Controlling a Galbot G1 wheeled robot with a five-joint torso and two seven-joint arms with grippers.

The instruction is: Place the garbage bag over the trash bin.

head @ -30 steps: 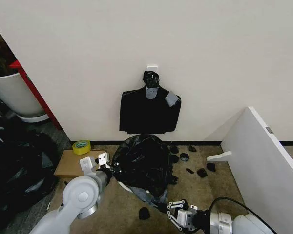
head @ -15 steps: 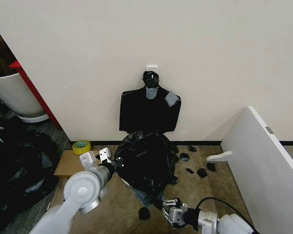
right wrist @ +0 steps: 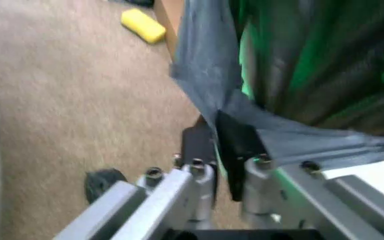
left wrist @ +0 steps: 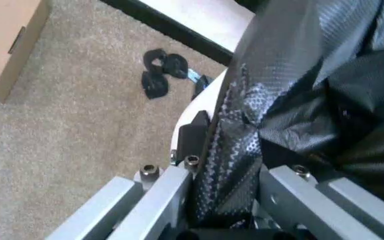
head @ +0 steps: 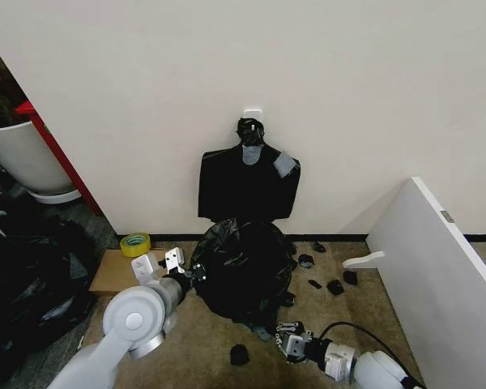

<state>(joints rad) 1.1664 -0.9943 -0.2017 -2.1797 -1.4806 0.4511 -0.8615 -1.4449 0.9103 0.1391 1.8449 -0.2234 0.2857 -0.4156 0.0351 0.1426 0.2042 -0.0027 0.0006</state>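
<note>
The garbage bag point(head: 243, 267) is a glossy black dome draped over the trash bin, which it almost fully hides in the head view. A strip of the bin's cream wall point(left wrist: 202, 107) shows beside the bag in the left wrist view. My left gripper point(head: 196, 274) is at the bag's left side, shut on a fold of the black plastic point(left wrist: 235, 165). At the bag's front lower edge my right gripper point(head: 285, 336) is shut on a stretched grey-black flap of the bag point(right wrist: 229, 150), well above the carpet.
A flat bundle of black bags point(head: 247, 182) hangs on the wall behind. A yellow tape roll point(head: 134, 243) and a cardboard box point(head: 117, 271) lie to the left. Black scraps point(head: 334, 286) and a white board point(head: 437, 267) are on the right. Far left stands a large white tub point(head: 24, 158).
The bag has been drawn lower and rounder over the bin. My right gripper moved in toward the bag's front lower edge, and my left gripper shifted slightly toward the wall.
</note>
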